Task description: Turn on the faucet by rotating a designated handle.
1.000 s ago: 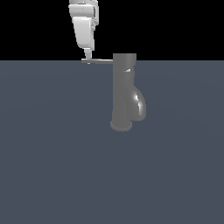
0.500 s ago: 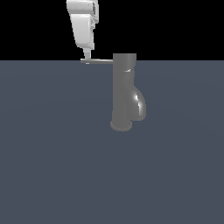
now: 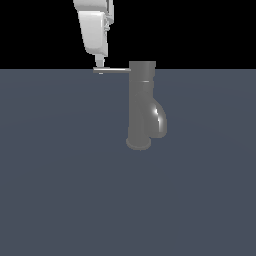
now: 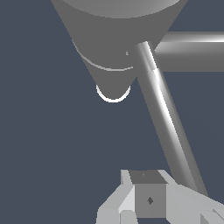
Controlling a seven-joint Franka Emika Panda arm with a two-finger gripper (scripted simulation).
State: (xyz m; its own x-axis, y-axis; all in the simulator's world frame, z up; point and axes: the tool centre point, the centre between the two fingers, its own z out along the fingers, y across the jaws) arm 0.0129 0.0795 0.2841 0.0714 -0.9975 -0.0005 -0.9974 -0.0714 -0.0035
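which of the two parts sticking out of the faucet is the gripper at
The handle, the thin flat bar at the faucet's top; the gripper is at its far end. The curved spout bulges lower down.

We see a glossy dark grey metal faucet, its smooth metal handle, and a matt white gripper above that handle.

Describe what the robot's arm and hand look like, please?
The gripper is glossy white with rounded, smooth casing that narrows to a slim light-grey fingertip. From the wrist view its fingers look blocky and pale grey, one with a small dark diamond mark. No cables show.
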